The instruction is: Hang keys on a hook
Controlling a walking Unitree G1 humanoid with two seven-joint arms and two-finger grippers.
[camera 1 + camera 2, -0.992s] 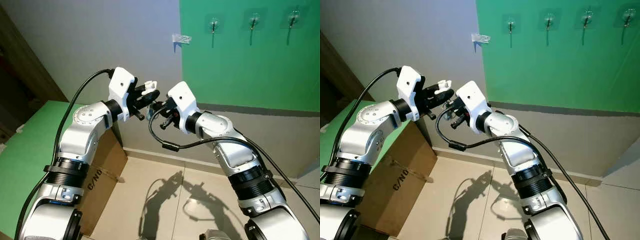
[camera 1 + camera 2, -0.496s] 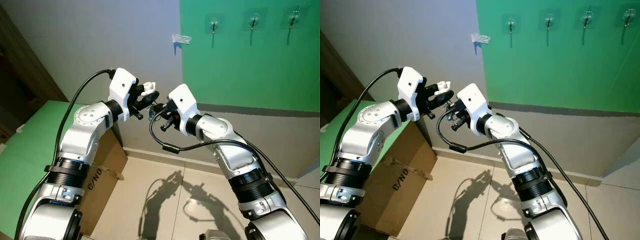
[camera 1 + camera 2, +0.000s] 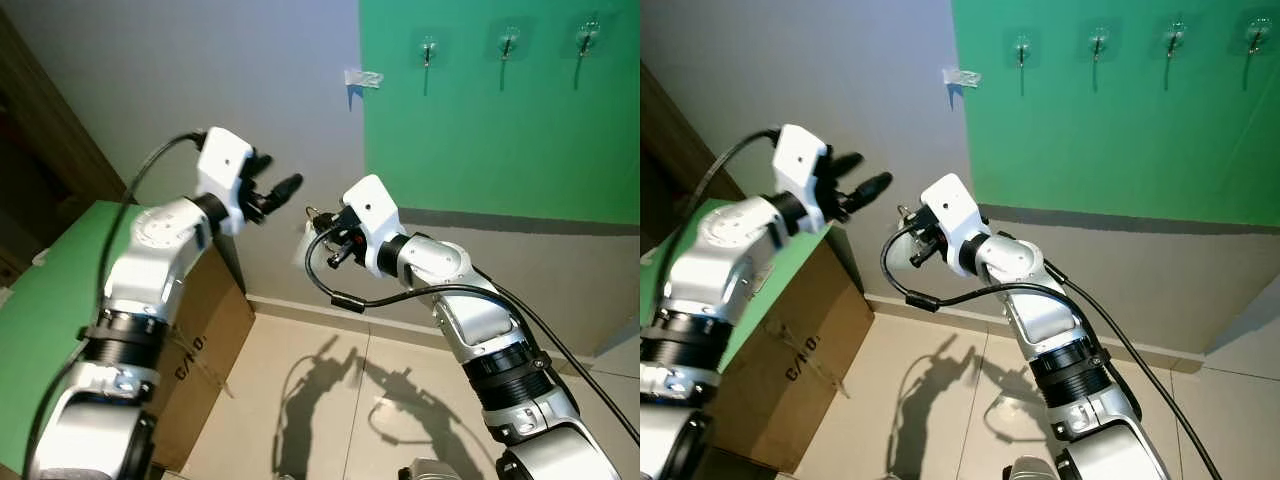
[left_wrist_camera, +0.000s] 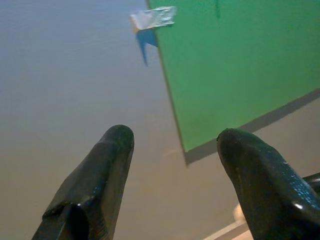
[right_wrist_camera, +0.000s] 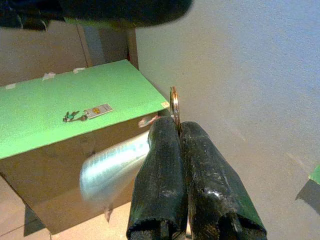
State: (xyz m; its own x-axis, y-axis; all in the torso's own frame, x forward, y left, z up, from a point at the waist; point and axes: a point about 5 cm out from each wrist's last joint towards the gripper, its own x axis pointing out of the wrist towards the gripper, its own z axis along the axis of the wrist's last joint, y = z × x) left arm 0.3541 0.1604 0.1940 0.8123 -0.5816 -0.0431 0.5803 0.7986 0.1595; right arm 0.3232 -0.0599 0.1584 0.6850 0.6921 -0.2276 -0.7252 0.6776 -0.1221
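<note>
My right gripper (image 3: 320,220) is raised in front of the grey wall and is shut on a key ring (image 5: 174,106). A pale tag (image 5: 112,162) swings blurred below the ring. My left gripper (image 3: 278,188) is up and to the left of it, open, with nothing between its fingers (image 4: 107,165). A row of small clear hooks (image 3: 428,48) is stuck high on the green wall panel (image 3: 480,130), well above and to the right of both grippers.
Under my left arm, a green-topped cardboard box stands on the floor. A second set of keys with a tag (image 5: 85,114) lies on the green top. A strip of tape (image 3: 362,77) is stuck on the grey wall. Tiled floor lies below.
My left gripper has opened, let go of the white tag and drawn back to the left. The keys now hang from my right gripper alone, the tag swinging.
</note>
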